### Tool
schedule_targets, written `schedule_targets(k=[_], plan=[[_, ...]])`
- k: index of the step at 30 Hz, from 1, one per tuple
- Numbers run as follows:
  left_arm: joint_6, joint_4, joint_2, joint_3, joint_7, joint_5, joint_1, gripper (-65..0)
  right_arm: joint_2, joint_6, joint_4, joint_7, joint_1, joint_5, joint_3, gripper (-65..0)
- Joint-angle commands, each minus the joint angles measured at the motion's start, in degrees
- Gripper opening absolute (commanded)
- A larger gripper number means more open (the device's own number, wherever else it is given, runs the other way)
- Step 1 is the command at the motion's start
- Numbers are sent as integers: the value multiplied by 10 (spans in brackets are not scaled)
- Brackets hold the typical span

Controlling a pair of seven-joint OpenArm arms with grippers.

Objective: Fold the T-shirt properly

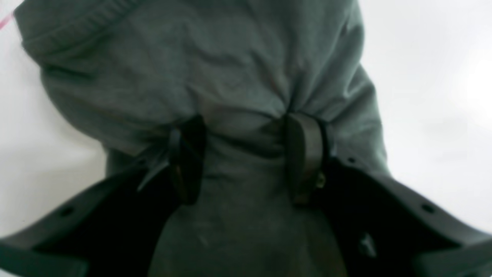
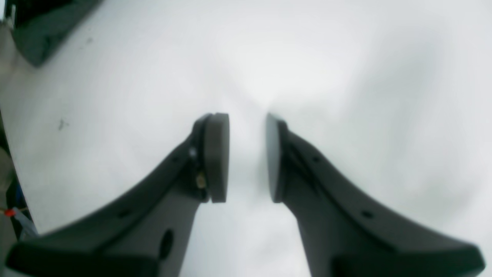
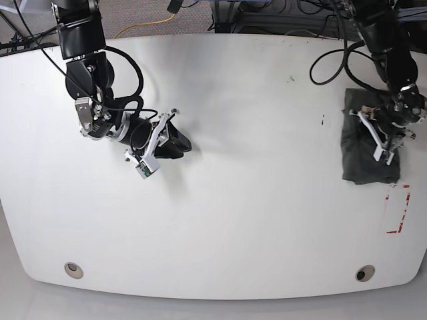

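Observation:
The dark grey T-shirt (image 3: 363, 167) is held above the table, folded into a small rectangle, near the right edge of the white table (image 3: 267, 200). My left gripper (image 3: 385, 143) holds the shirt's upper part. In the left wrist view its fingertips dig into the T-shirt (image 1: 230, 57), and a ridge of puckered fabric is squeezed between the pads of the left gripper (image 1: 246, 150). My right gripper (image 3: 181, 143) hovers far off over bare table on the left. In the right wrist view the right gripper (image 2: 248, 154) is open by a narrow gap, with nothing between its pads.
A red tape outline (image 3: 398, 210) marks the table just below and right of the shirt. Two round holes (image 3: 73, 270) (image 3: 363, 273) sit near the front edge. Cables (image 3: 143, 27) and equipment lie beyond the far edge.

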Motion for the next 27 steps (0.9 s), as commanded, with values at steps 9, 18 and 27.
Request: schedule_targets(k=[9, 18, 27], plan=[[6, -150, -135, -70, -53, 36, -1, -343, 8, 4, 13, 14, -12, 11, 17, -498], [6, -117, -167, -83, -66, 36, -15, -343, 8, 4, 13, 15, -17, 11, 17, -498], [6, 20, -109, -82, -66, 37, -14, -344, 17, 2, 13, 48, -18, -47, 17, -498]])
